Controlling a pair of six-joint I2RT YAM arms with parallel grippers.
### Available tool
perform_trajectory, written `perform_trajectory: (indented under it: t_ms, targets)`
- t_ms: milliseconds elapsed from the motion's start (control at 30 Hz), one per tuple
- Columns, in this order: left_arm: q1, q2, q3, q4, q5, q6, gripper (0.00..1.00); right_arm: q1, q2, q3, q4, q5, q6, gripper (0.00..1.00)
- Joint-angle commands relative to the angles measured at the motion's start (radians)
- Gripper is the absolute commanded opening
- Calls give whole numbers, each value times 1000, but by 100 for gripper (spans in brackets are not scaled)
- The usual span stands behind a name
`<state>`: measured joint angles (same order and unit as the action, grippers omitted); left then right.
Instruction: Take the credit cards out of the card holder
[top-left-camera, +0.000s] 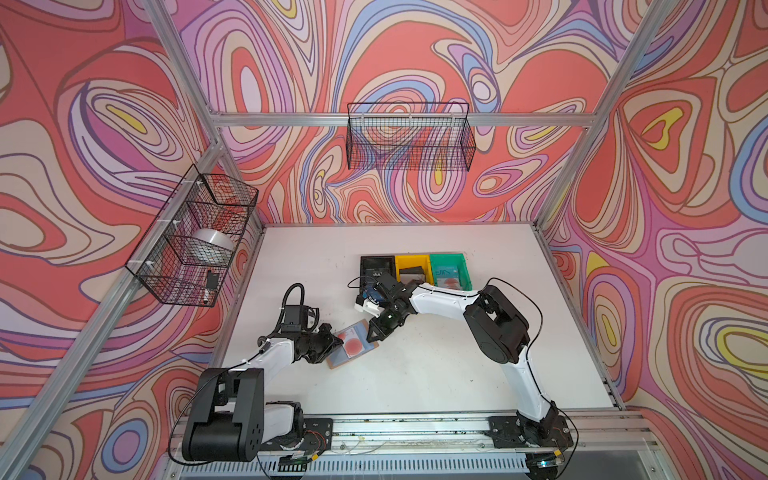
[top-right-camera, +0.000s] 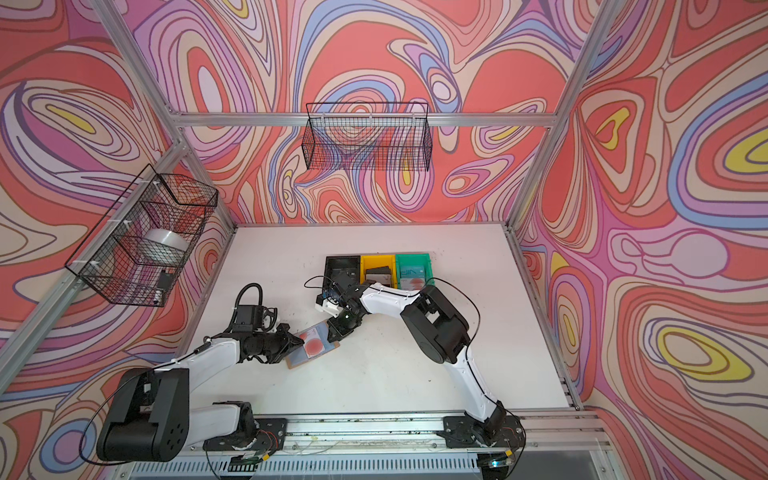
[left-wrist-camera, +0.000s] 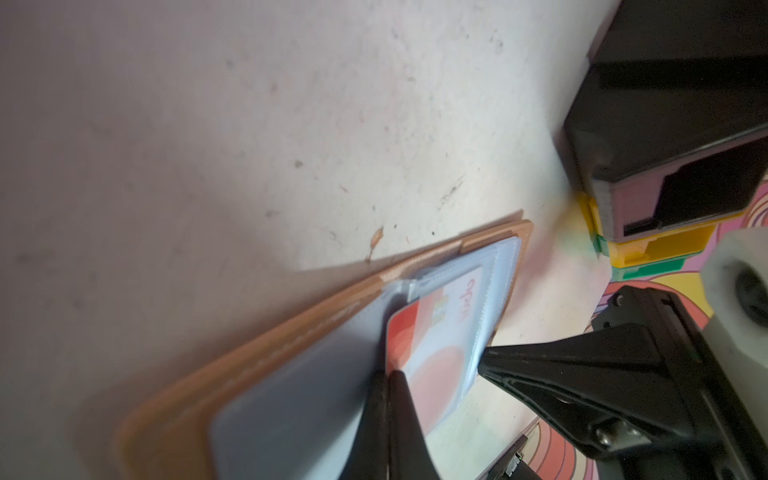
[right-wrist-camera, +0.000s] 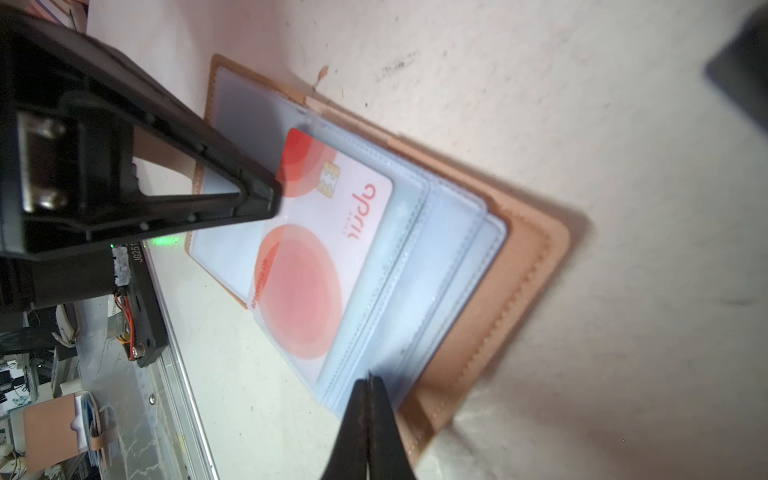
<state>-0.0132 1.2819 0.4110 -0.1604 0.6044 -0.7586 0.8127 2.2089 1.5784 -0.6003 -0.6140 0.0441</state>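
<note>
The tan card holder (top-left-camera: 333, 364) (top-right-camera: 293, 364) lies open on the white table between both arms, its clear sleeve pages (right-wrist-camera: 440, 266) fanned out. A pale credit card with a red circle (top-left-camera: 353, 345) (right-wrist-camera: 324, 249) (left-wrist-camera: 436, 332) lies on the top page, one side sticking out of its sleeve. My left gripper (top-left-camera: 338, 340) (left-wrist-camera: 388, 374) is shut on that card's edge, near its red corner. My right gripper (top-left-camera: 370, 336) (right-wrist-camera: 368, 376) is shut, tips on the outer edge of the sleeve pages. Whether it pinches a page is unclear.
Black (top-left-camera: 365, 262), yellow (top-left-camera: 411, 262) and green (top-left-camera: 465, 270) bins stand in a row behind the holder, with cards inside; one in the black bin reads "Vip" (top-left-camera: 376, 275). Wire baskets hang on the back wall (top-left-camera: 409, 137) and left wall (top-left-camera: 195, 237).
</note>
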Motion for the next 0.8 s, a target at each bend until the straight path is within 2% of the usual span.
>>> perform_trajectory:
  t_ms: [0,233,533,767]
  targets:
    - [4,-13,-10,-82,-73,21,0,4,21,-4,-52,97,9,6]
    - [8,-55,-4,-157,-80,54,0,-2,94,28,-131,226,11,6]
    - [13,-90,-24,-197,-92,51,0,-13,111,35,-136,230,12,6]
    - [13,-228,-34,-275,-110,6,0,-25,134,52,-153,256,31,6]
